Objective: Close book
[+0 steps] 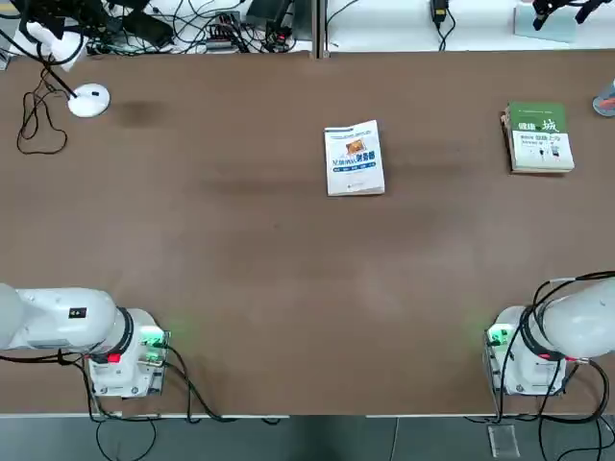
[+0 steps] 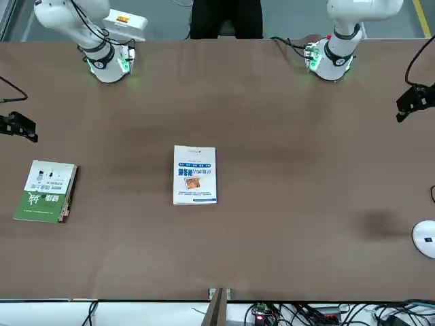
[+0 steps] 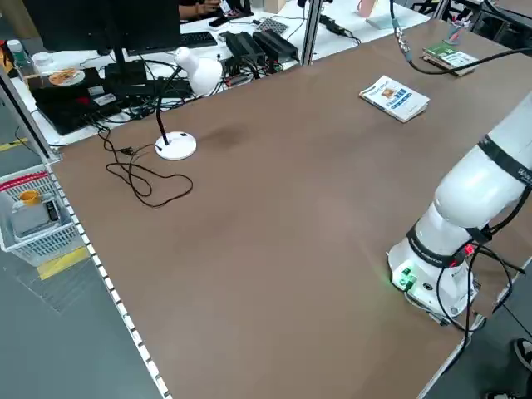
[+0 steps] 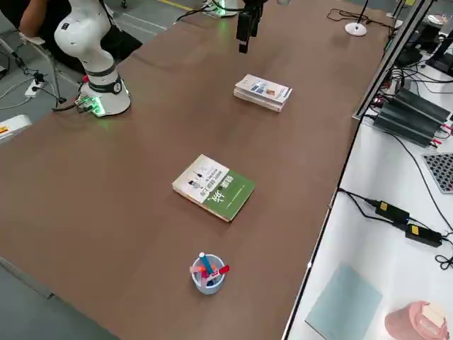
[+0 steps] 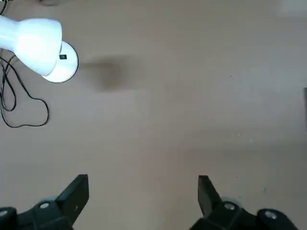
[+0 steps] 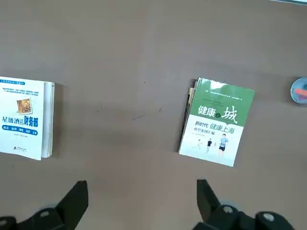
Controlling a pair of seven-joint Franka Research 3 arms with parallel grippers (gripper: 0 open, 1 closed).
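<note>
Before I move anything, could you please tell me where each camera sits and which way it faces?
Top: overhead, looking down at the table; both arms' ends show.
Front: across the table, facing the robot; both arms again.
Left side: raised, looking diagonally over the lamp; one arm.
Right side: raised, diagonal over the pen cup; an arm and black jaws.
Left wrist: on the left arm, at the lamp and tabletop; its open jaws.
Right wrist: on the right arm, at both books; its open jaws.
Top and front share the white paperback.

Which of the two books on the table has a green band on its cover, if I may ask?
The right-hand book; the other's band is blue.
</note>
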